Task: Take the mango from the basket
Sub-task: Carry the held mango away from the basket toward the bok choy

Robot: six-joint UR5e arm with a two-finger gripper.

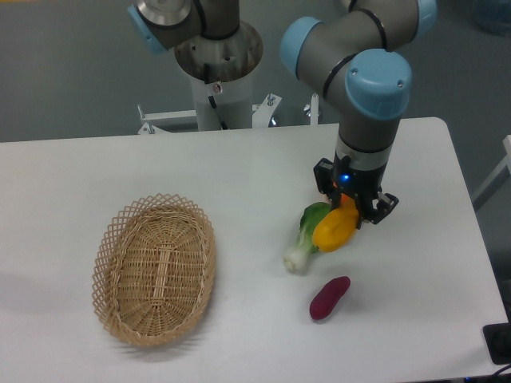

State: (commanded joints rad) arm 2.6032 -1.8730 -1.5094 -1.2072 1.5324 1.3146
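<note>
White and broad, the table [239, 175] fills most of what I can see, with grey floor behind it and the arm's pale pedestal [217, 88] standing at the far edge. From that base the arm [351, 48] bends over with its grey tubes and light blue joint caps, reaching down toward the right half of the table.

At its tip the claw [351, 209] points straight down, a small blue light glowing on its black body. Its fingers are closed on the mango [334, 229], which is yellow-orange, smooth and tilted, its upper end tucked up between the fingers and its lower end slanting down to the left. The mango is lifted clear of the table.

Just beside the mango, or so it looks from where I stand, lies a leafy green vegetable with a white stem [303, 239], its white base pointing toward the near left. A little nearer to me, apart from both, a dark purple tuber [329, 298] lies on the table at a slant.

Well away on the left sits the basket [120, 239], oval, light tan wicker with an open lattice rim. Its woven floor shows plainly, and the mango is far to the right of it.
</note>
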